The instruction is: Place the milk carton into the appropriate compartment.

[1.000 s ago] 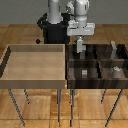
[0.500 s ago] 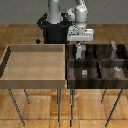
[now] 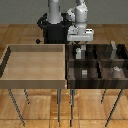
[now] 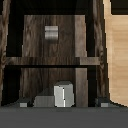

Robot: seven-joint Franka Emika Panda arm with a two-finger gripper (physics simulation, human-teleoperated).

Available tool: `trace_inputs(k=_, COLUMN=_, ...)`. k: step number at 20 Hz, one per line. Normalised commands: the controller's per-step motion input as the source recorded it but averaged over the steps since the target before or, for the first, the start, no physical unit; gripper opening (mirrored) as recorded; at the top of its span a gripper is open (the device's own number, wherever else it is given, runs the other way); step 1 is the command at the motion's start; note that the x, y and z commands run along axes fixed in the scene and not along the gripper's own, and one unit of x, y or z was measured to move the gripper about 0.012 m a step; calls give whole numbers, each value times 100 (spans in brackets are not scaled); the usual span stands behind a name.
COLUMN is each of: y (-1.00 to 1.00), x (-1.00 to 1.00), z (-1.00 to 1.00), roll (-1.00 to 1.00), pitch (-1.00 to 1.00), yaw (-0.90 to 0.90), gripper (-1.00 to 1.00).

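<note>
My gripper (image 3: 78, 50) is open and has released the milk carton (image 4: 63, 94); upright, long axis vertical, it stands in the dark divided bin's (image 3: 95, 82) rear compartment nearest the light bin (image 3: 35, 80).

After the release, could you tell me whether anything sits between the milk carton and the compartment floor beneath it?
Nothing visible does. The milk carton rests below the open gripper in the dark divided bin; the small grey block lies beyond a divider, in the next compartment.
</note>
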Motion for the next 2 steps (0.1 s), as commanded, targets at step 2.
trace_inputs(k=2, y=0, x=0, z=0, roll=0, pitch=0, yaw=0, gripper=100)
